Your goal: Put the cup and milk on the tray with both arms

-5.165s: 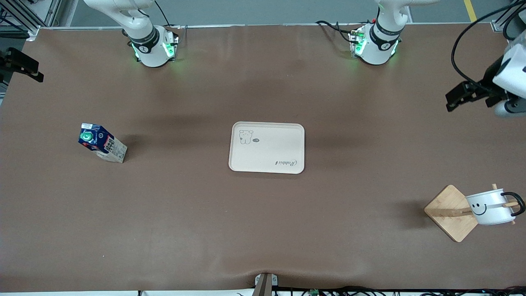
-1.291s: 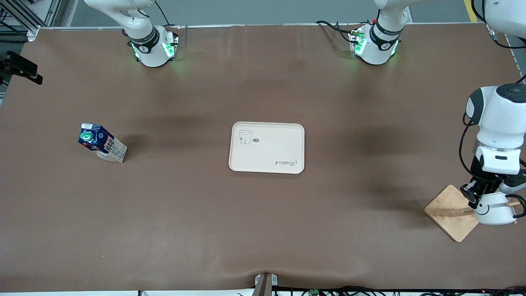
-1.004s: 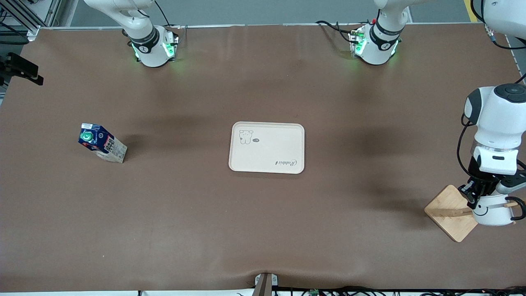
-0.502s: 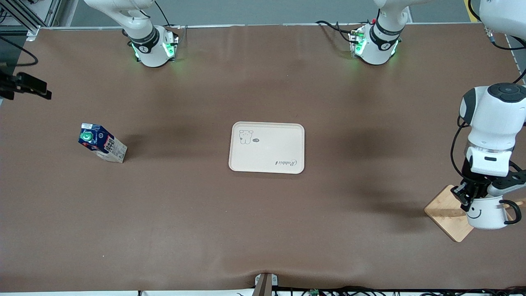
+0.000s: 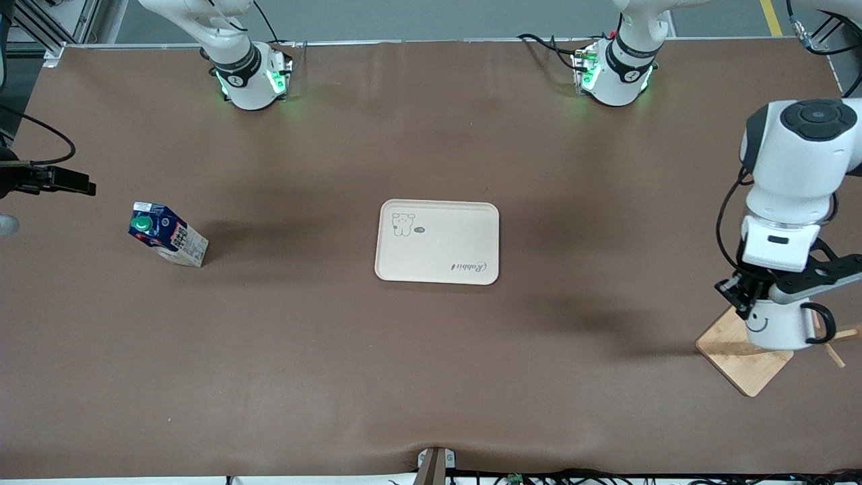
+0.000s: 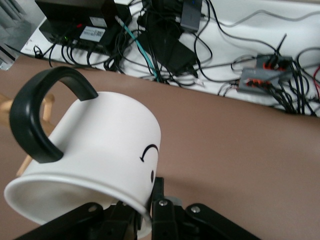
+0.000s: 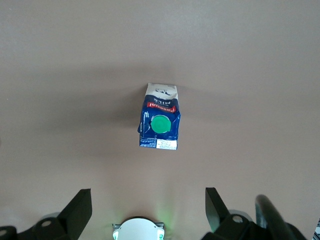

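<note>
The table (image 5: 323, 350) is lit evenly and brightly from above, and only soft, wide shadows are thrown on it beside the milk (image 5: 166, 234), the tray (image 5: 438, 241) and the wooden stand (image 5: 744, 353). A pale sheen is seen on the brown surface between the two green-lit bases. In the left wrist view the cup (image 6: 95, 162) is sharp, while the cables above it are a little soft.

A square wooden stand base (image 5: 743, 353) is seen on the brown table mat (image 5: 337, 350) at the left arm's end, with thin wooden pegs (image 5: 837, 337) rising from it. Black boxes and tangled cables (image 6: 165, 45) are visible past the table's edge.
</note>
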### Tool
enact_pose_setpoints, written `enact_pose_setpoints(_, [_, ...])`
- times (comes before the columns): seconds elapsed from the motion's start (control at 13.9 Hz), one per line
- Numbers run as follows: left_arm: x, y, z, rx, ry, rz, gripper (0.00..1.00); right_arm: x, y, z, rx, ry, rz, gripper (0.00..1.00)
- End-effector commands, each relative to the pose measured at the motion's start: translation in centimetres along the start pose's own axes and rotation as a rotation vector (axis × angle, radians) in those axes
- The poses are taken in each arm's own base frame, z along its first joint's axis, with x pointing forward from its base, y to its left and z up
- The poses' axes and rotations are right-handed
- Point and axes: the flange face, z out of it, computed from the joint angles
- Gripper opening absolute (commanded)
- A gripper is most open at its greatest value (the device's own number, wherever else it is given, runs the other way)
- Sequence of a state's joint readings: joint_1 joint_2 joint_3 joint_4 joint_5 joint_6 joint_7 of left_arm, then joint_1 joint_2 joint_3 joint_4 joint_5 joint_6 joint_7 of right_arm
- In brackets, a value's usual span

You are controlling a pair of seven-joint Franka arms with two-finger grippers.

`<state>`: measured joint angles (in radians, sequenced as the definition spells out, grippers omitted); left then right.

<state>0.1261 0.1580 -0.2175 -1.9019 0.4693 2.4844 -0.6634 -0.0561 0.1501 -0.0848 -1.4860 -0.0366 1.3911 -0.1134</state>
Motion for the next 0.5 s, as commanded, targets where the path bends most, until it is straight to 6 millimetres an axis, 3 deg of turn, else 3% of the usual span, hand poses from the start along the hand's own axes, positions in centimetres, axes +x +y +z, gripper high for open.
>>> enact_pose_setpoints(0.0, [-1.5, 3.7, -2.6, -0.021, -0.112, -0.058, 0.0, -0.3, 0.0, -0.3, 0.01, -0.018, 0.013, 1.0])
enact_pose_setpoints(0.22, [-4.4, 9.5, -4.7, -0.085, -0.268, -0.129, 0.0, 0.2, -0.6, 1.9, 0.003, -0.078, 0.15, 1.0])
enact_pose_setpoints(0.43, [-8.6, 15.1, -5.0, -0.136, -0.404, -0.156, 0.0, 1.8, -0.8, 4.2, 0.002, -0.054, 0.13, 1.0])
